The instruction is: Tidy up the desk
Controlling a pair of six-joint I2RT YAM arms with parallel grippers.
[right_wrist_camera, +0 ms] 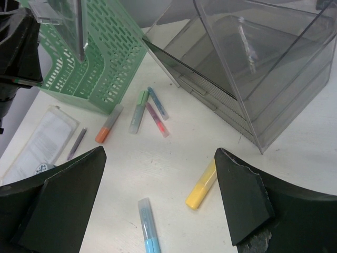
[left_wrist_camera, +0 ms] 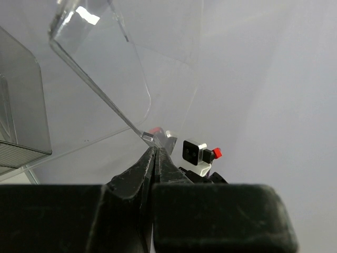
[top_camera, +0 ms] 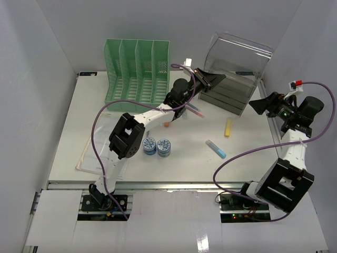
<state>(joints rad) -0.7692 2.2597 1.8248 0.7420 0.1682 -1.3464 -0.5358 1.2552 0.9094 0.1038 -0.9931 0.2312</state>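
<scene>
The white desk carries scattered markers. A yellow marker and a blue marker lie right of centre. An orange marker and green, pink and blue ones lie near the green file rack. My left gripper is raised at the back, shut on a corner of the clear lid of the grey drawer box. The lid stands lifted. My right gripper hangs open to the right of the yellow marker, holding nothing.
Two blue tape rolls sit beside the left arm. A plastic sleeve with papers lies at the left edge, a dark pen next to it. White walls enclose the desk on three sides.
</scene>
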